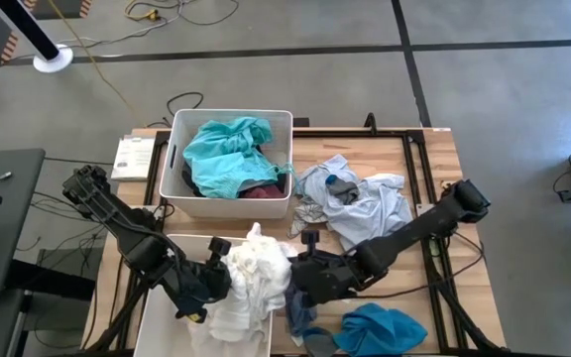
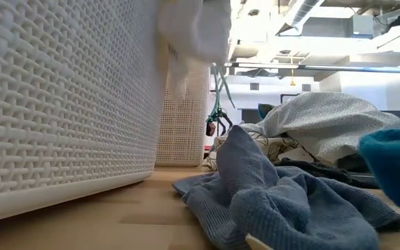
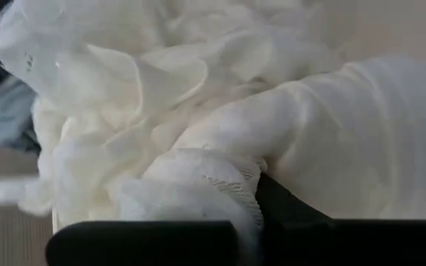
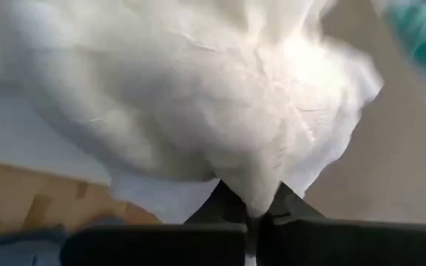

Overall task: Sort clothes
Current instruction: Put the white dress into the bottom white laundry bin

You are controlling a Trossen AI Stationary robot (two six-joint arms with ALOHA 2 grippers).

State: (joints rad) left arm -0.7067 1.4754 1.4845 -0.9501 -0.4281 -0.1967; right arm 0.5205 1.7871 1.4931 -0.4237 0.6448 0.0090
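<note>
Two grippers are closed on one white garment (image 1: pixel 251 283) over the near bin (image 1: pixel 157 312) at 7 o'clock: the left gripper (image 1: pixel 206 293) and the right gripper (image 1: pixel 295 276). Teal and maroon clothes (image 1: pixel 228 151) already lie in the far bin (image 1: pixel 276 124); a grey pile (image 1: pixel 365 203) and blue pieces (image 1: pixel 380 329) remain unsorted. No writing can be read.

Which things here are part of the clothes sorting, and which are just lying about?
Part of the job:
white garment, held by both the left gripper and right gripper
teal garment
pale grey pile
bright blue garment

Lying about:
papers
yellow cable
</note>
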